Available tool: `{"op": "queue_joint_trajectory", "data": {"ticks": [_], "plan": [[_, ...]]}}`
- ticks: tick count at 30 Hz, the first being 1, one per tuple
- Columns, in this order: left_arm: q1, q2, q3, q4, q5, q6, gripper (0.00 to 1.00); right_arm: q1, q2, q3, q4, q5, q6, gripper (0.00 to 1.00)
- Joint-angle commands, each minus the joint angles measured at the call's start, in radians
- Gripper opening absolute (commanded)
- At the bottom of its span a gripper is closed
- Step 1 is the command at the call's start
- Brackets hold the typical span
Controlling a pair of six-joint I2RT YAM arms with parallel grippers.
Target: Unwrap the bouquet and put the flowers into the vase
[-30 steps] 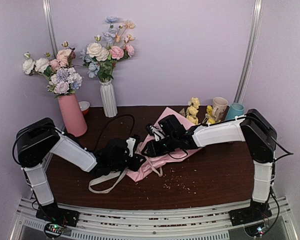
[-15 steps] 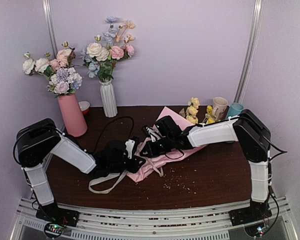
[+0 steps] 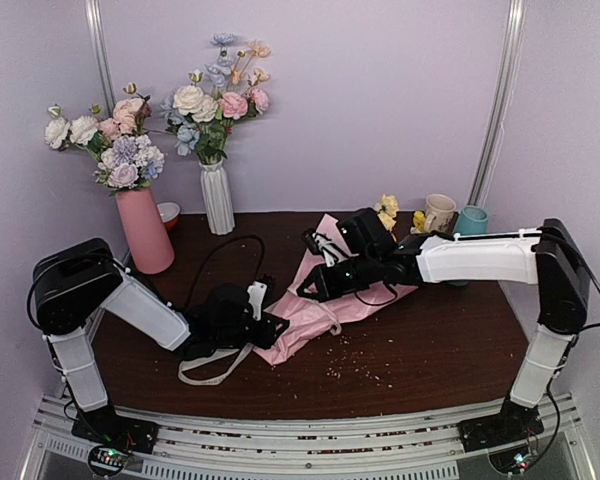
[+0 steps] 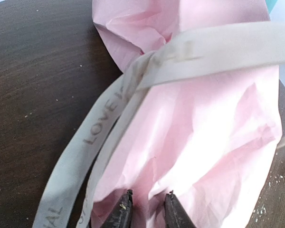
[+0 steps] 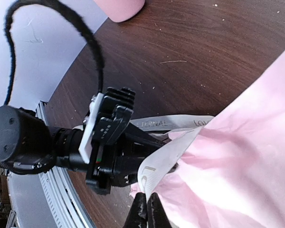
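Axis: cone-shaped pink-paper bouquet [image 3: 315,312] lies near-left to far-right between my tools; left tool [image 4: 148,200] pinches its paper tip, right tool [image 5: 147,202] pinches cream ribbon [image 4: 103,114].

Dark brown wooden table [image 3: 430,345]. Along its rear edge, starting at the left corner, stand a pink vase [image 3: 145,232], a small bowl [image 3: 168,213] and a white ribbed vase [image 3: 217,200]. Toward the rear right corner, yellow flowers [image 3: 386,209], a cream mug [image 3: 439,214] and a teal vase [image 3: 471,220] stand close together. A crumpled pink paper wrap [image 3: 310,312] lies across the middle, with a cream ribbon [image 4: 109,114] trailing toward the near edge. Pale crumbs [image 3: 363,372] dot the surface nearby.
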Motion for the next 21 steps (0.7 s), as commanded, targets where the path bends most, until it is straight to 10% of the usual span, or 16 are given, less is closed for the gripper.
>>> {"op": "queue_joint_trajectory", "data": {"ticks": [1, 13, 21], "plan": [[0.006, 0.013, -0.013, 0.027, -0.030, -0.006, 0.26, -0.006, -0.154, -0.084, -0.148, 0.043, -0.072, 0.00], [0.016, 0.023, 0.042, -0.038, -0.078, -0.014, 0.25, -0.006, -0.535, -0.346, -0.297, 0.059, -0.032, 0.00], [0.042, -0.001, 0.064, -0.079, -0.094, 0.009, 0.25, -0.006, -0.735, -0.776, 0.066, 0.001, 0.292, 0.00]]}}
